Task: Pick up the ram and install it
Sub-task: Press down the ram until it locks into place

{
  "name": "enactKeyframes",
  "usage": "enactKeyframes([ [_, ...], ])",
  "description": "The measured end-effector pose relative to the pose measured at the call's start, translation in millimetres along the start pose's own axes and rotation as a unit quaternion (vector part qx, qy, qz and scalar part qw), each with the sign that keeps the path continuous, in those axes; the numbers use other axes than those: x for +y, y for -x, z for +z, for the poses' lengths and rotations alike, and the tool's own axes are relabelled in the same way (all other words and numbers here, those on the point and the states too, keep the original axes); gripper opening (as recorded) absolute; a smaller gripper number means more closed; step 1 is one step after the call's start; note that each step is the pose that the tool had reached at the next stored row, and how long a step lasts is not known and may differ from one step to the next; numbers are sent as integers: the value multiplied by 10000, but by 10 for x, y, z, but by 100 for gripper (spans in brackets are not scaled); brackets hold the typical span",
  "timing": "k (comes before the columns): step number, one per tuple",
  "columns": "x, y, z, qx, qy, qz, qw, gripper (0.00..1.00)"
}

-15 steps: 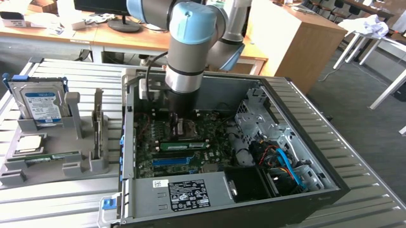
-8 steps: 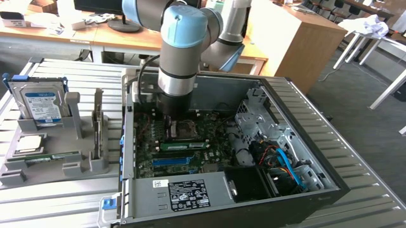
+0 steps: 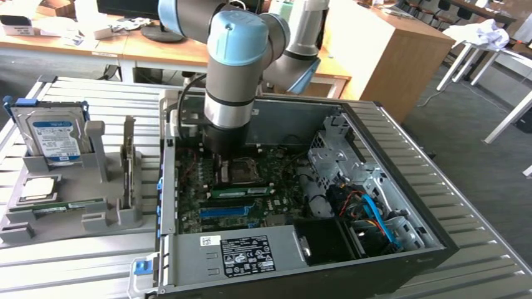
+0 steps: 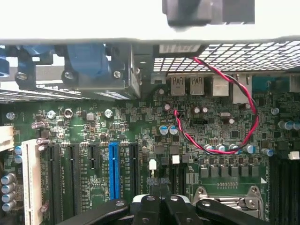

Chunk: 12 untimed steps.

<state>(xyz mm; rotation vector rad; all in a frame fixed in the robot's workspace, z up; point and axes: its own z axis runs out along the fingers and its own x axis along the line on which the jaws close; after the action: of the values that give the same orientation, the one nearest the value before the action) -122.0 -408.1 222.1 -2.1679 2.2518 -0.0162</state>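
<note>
A ram (image 3: 62,205), a thin green stick, lies flat in the grey holder (image 3: 108,218) at the exterior view's left, outside the computer case. My gripper (image 3: 223,169) is down inside the open case (image 3: 390,187), over the motherboard (image 3: 275,177) beside the processor socket (image 3: 243,171). In the wrist view the gripper (image 4: 159,185) is shut, its black fingers (image 4: 150,206) meeting just above the board between the blue slot (image 4: 114,168) and the processor socket (image 4: 225,199). I see nothing held between them. The arm hides the far part of the board.
The holder also carries a blue-labelled hard drive (image 3: 57,137) standing upright and a small silver processor chip (image 3: 37,188). A red and black wire (image 4: 248,117) loops over the board. The power supply (image 3: 241,252) and drive cage (image 3: 337,149) line the case.
</note>
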Motion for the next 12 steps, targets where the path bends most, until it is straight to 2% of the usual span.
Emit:
enactKeyframes([
  [2, -2, 2, -32, -11, -7, 0, 10000, 10],
  [4, -13, 0, -84, -2, -1, -2, 10000, 10],
  [12, -278, 11, -84, -5, 6, -1, 10000, 10],
])
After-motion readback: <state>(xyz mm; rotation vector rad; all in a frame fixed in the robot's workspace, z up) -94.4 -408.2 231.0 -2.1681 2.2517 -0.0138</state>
